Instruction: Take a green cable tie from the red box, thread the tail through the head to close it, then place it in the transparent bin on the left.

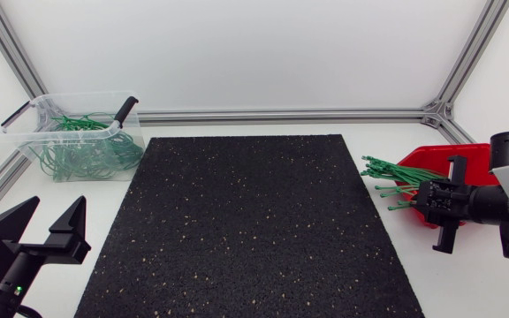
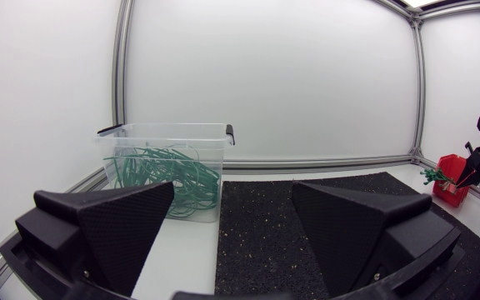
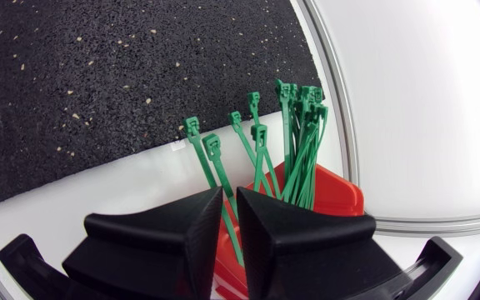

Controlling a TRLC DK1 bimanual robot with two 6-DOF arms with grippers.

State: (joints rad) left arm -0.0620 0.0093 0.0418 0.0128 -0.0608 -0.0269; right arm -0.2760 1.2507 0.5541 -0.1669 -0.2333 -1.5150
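Green ties [image 1: 389,177] lie bundled in the red box [image 1: 440,161], which sits on the white table [image 1: 467,283] at 3 o'clock of the black mat [image 1: 246,221]. Their heads poke out over the box's rim toward the mat, and some reach past it above the table.

My right gripper [image 1: 421,201] comes in from 3 o'clock and is down at the box, its tips among the nearer ties. In the right wrist view its fingers [image 3: 198,233] are drawn close together, with only a narrow slit between them. One tie's strap runs through that slit, lying along one finger, with its head just ahead of the tips. The slit looks a little wider than the strap, so I do not see it pinched from both sides. The other ties fan out ahead of the gripper, toward my 12 and 1 o'clock, and the mat lies beyond them.

My left gripper [image 1: 57,210] is at 8 o'clock of the mat, just off its edge and above the table. It is spread wide with nothing in it.

At 10 o'clock of the mat stands the clear bin [image 1: 60,134], holding a tangle of green loops [image 1: 82,155]. From the left wrist it is ahead of the gripper at my 11 o'clock, well apart from it.
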